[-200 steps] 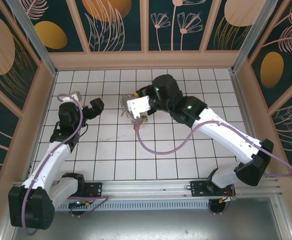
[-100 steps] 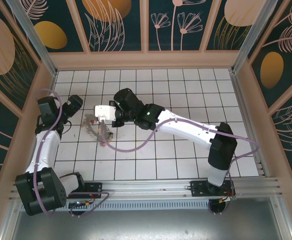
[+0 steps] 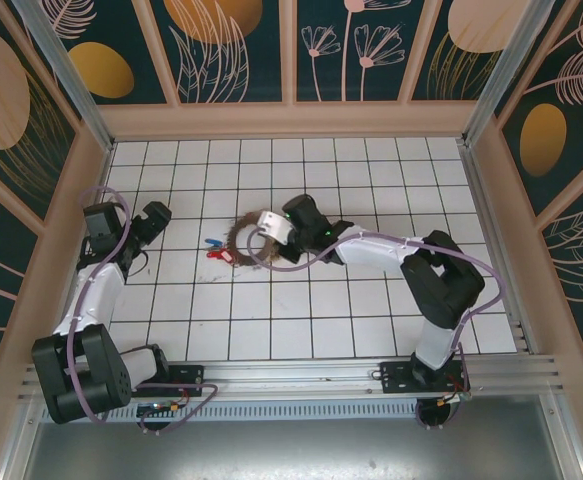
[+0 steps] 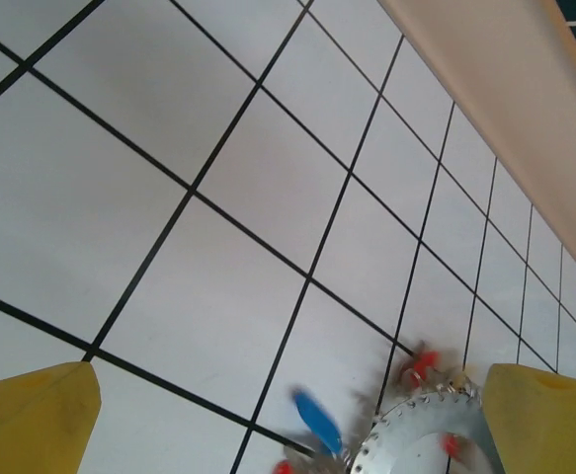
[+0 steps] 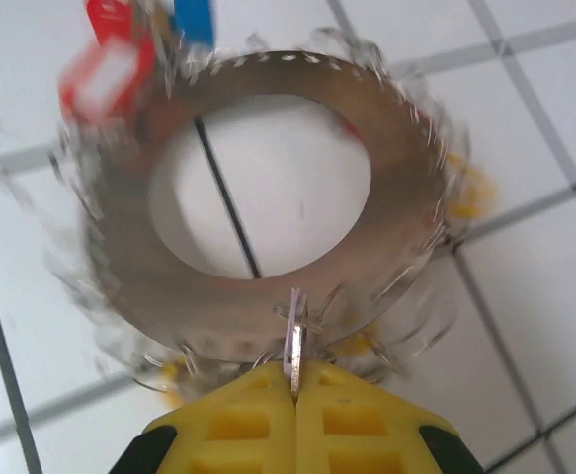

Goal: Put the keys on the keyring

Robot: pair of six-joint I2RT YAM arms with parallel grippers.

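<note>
Right claw (image 5: pixel 294 383) is clenched, its yellow fingers (image 5: pixel 233 427) pressed together on the near rim of the large round grey-brass metal keyring (image 5: pixel 406 207). A thin silvery sliver stands up in the seam between them (key or ring edge, I cannot tell).

Half a second back this arm was stretched far out to the left, with the ring hanging over the tiles close to the left arm. Now the arm is folded at the elbow and the ring has come back toward the middle of the white tiled tabletop (image 3: pixel 371 300). The left claw (image 3: pixel 158 216) has barely shifted (a little lower in the overhead view) and remains released, its yellow fingertips (image 4: pixel 31 420) spread wide.

The keyring sits directly ahead of the right claw's tips, touching them, its open centre showing a black grout line beneath. Small silvery metal keys (image 5: pixel 421 296) fringe its rim, blurred. A red plastic tag (image 5: pixel 105 74) and a blue plastic tag (image 5: pixel 194 18) hang at the far side from the claw, and yellow tags (image 5: pixel 468 190) at the right. From the left wrist the ring lies ahead of the left claw, apart from it.
</note>
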